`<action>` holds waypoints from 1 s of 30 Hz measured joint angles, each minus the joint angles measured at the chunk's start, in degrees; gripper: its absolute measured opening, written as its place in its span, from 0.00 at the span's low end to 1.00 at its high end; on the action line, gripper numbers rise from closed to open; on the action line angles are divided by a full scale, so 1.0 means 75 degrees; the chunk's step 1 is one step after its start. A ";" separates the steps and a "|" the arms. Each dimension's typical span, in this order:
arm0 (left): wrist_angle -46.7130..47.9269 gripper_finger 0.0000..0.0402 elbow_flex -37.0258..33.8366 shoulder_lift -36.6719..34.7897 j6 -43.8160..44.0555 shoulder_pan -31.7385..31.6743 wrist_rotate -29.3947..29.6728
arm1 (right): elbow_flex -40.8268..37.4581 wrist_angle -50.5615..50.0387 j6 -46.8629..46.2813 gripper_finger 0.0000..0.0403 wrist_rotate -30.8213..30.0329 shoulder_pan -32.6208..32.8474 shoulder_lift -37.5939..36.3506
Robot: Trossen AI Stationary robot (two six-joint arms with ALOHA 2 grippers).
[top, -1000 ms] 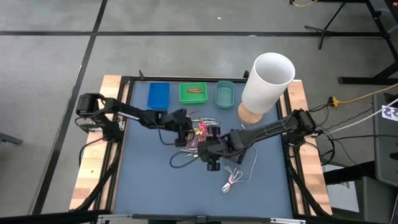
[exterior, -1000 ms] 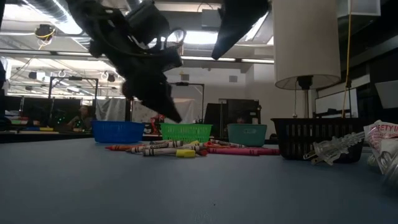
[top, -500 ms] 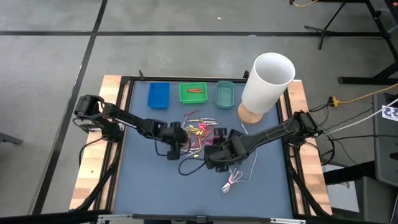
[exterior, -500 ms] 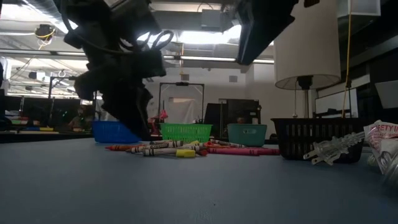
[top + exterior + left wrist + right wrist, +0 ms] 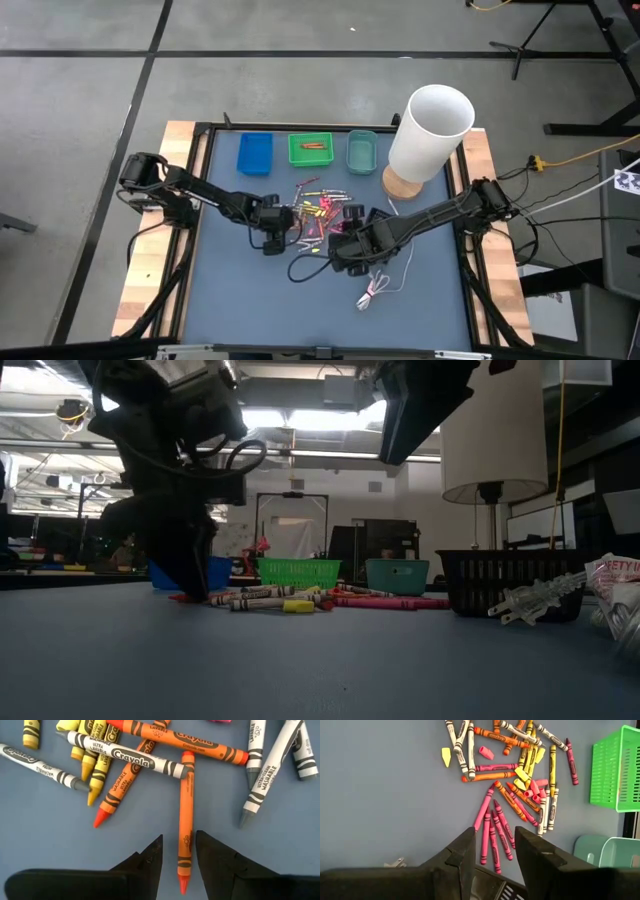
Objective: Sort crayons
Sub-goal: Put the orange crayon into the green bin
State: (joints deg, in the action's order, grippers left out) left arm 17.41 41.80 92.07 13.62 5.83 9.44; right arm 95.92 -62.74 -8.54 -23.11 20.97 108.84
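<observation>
Several crayons (image 5: 318, 208) in orange, yellow, pink, red and white-wrapped grey lie loose on the blue-grey table. My left gripper (image 5: 178, 847) is low at the pile's left edge (image 5: 272, 235), pointing steeply down and open. Its fingers stand on either side of one orange crayon (image 5: 185, 820), which lies flat with its tip toward the gripper; I see no touch. My right gripper (image 5: 493, 845) hangs open higher up over the pink crayons (image 5: 492, 832), near the pile's right side (image 5: 342, 240). Orange crayons lie in the green tray (image 5: 311, 158).
A blue tray (image 5: 254, 153), the green tray and a teal tray (image 5: 361, 151) stand in a row along the far edge. A white lamp shade (image 5: 428, 133) rises at the far right. A coiled white cable with plug (image 5: 375, 290) lies near the front, and a black basket (image 5: 495, 580) stands beside the pile.
My left gripper has gone toward the table's near and left edges, from over the pile down to its left edge. It has tipped further downward and stays open. My right gripper has turned a little in place. The crayons have not moved.
</observation>
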 joint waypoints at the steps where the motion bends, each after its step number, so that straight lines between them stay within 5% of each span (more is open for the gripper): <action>1: -0.0044 0.26 -0.0044 -0.0007 0.0001 0.0002 0.0002 | 0.0000 0.0001 -0.0003 0.34 0.0000 0.0000 0.0000; 10: -0.0344 0.25 -0.0338 -0.0022 0.0001 0.0002 0.0005 | 0.0000 0.0052 -0.0093 0.34 0.0012 0.0000 0.0000; 24: -0.0301 0.02 -0.0344 -0.0012 -0.0069 0.0005 -0.0018 | 0.0000 -0.0540 0.0219 0.34 -0.0264 -0.0050 0.0000; 30: -0.0285 0.01 -0.0340 -0.0009 -0.0082 0.0005 -0.0029 | 0.0000 -0.1114 -0.0238 0.34 -0.0398 -0.0047 0.0000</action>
State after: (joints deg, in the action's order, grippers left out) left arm 15.27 39.25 92.01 13.00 5.87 9.22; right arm 95.92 -71.09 -10.32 -26.10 20.62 108.84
